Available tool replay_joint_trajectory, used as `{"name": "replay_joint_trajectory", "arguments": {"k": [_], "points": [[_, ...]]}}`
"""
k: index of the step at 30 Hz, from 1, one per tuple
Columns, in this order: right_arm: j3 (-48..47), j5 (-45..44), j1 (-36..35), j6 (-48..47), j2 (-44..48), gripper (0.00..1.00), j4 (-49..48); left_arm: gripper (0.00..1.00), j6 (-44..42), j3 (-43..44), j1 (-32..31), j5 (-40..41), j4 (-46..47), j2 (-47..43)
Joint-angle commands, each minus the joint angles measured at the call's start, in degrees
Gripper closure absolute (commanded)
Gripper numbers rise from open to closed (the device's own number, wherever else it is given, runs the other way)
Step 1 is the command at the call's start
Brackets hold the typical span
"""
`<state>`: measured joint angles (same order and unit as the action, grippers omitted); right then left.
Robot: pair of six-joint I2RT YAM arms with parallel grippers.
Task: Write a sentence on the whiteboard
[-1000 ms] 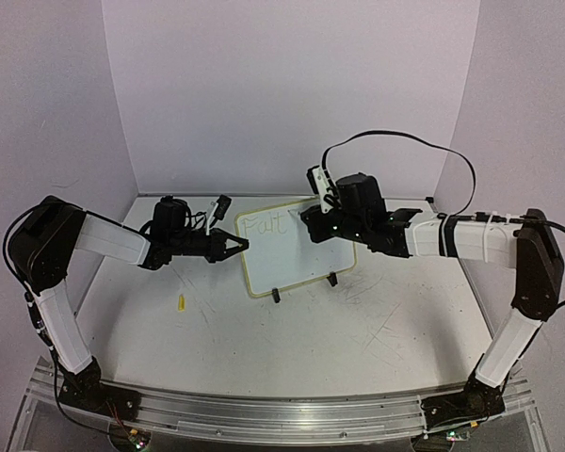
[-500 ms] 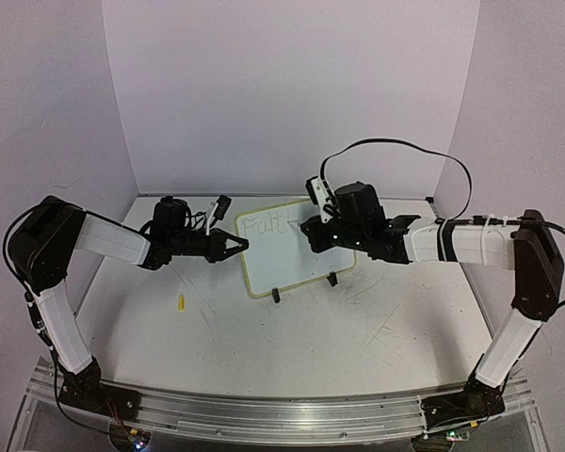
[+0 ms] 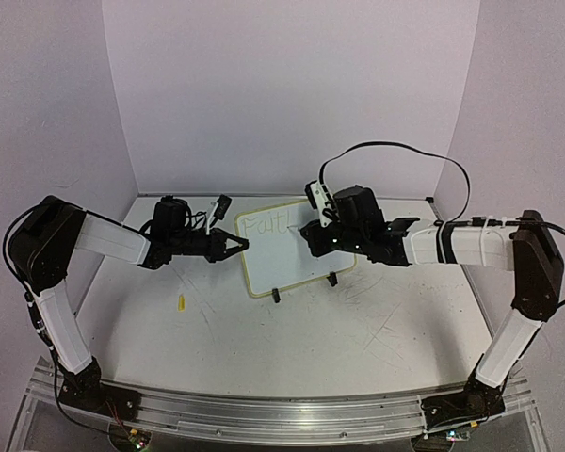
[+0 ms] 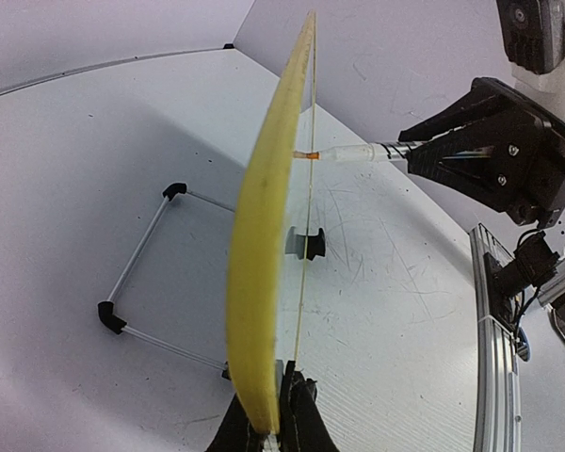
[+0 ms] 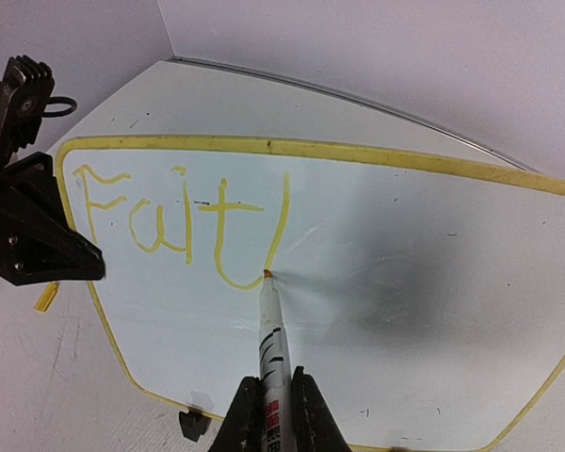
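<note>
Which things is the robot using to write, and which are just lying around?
Used: whiteboard, its edge clamped in the left gripper; marker in the right gripper, tip on the board.
Lying around: small yellow piece on the table.

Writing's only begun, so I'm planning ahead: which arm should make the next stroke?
Right. The right claw grips the marker, tip on the whiteboard; the left claw is clamped on the board's edge, steadying it.
</note>
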<state>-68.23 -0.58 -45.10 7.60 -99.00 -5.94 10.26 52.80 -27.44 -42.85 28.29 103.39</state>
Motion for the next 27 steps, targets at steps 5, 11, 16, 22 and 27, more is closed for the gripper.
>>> {"name": "replay_joint_trajectory", "arguments": {"k": [5, 11, 16, 22, 27], "points": [[-3.15, -2.7, -0.03, -0.22, 0.96, 1.0, -1.68, 1.0, -4.55, 0.68, 0.37, 5.79, -3.95, -0.64], [-3.8, -3.63, -0.04, -0.39, 0.91, 1.0, -2.06, 1.0, -4.72, 0.34, 0.37, 6.19, -4.04, -1.04], [-4.29, -4.64, 0.07, -0.69, 0.61, 1.0, -2.11, 1.0, -4.72, 0.54, 0.37, 5.98, -4.04, -0.68], [-4.45, -6.09, 0.31, -0.51, 0.99, 1.0, -2.15, 1.0, -4.74, 0.54, 0.37, 6.08, -4.12, -0.91], [-4.49, -6.78, 0.59, -0.49, 1.2, 1.0, -2.23, 1.0, -4.72, 0.57, 0.37, 6.0, -4.12, -0.8]]}}
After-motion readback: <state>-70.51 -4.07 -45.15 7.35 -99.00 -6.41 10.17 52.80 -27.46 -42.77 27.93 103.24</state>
